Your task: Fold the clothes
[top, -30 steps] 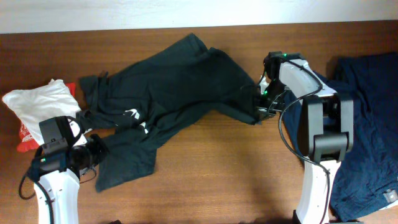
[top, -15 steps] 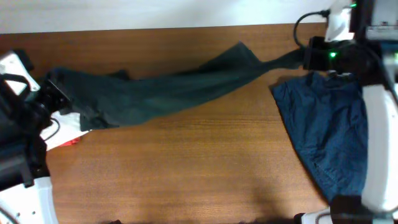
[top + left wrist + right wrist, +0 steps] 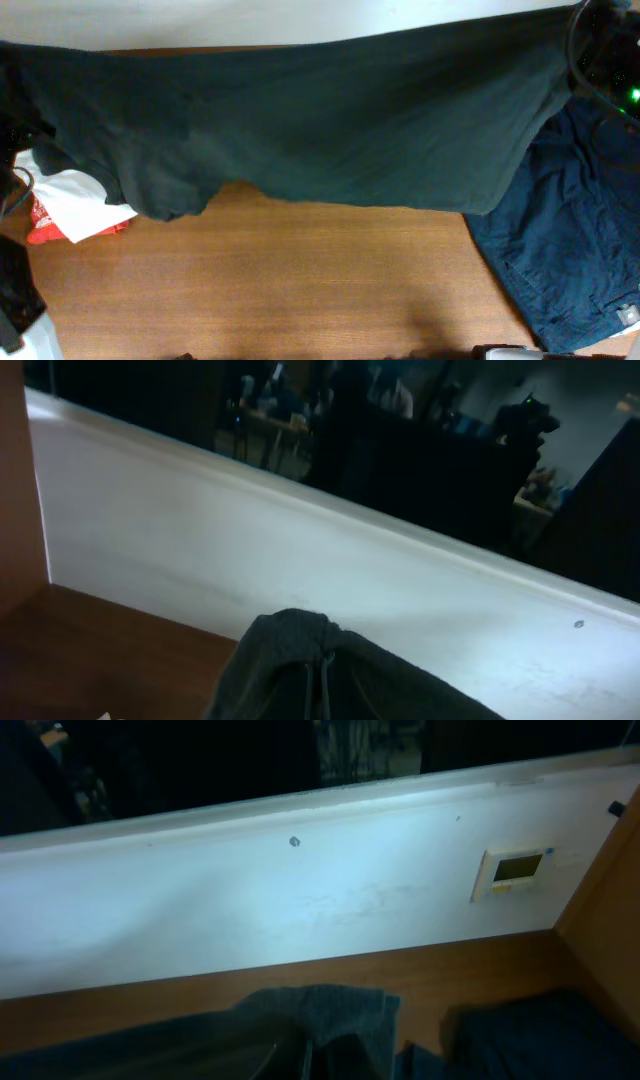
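Observation:
A dark green garment (image 3: 320, 120) hangs stretched wide in the air, high above the wooden table (image 3: 300, 290), covering the back of the overhead view. My left gripper (image 3: 320, 695) holds its left end; bunched cloth (image 3: 295, 650) covers the fingers in the left wrist view. My right gripper (image 3: 310, 1055) holds the right end, with cloth (image 3: 340, 1015) folded over the fingers. In the overhead view only part of the right arm (image 3: 610, 75) shows at the top right corner.
A dark blue garment (image 3: 570, 240) lies on the right of the table and also shows in the right wrist view (image 3: 540, 1030). A white and red cloth (image 3: 70, 205) lies at the left. A white wall (image 3: 300, 900) with a small panel (image 3: 515, 870) stands behind.
The green garment went from crumpled on the table to lifted and spread wide. Both arms moved apart and upward with its ends.

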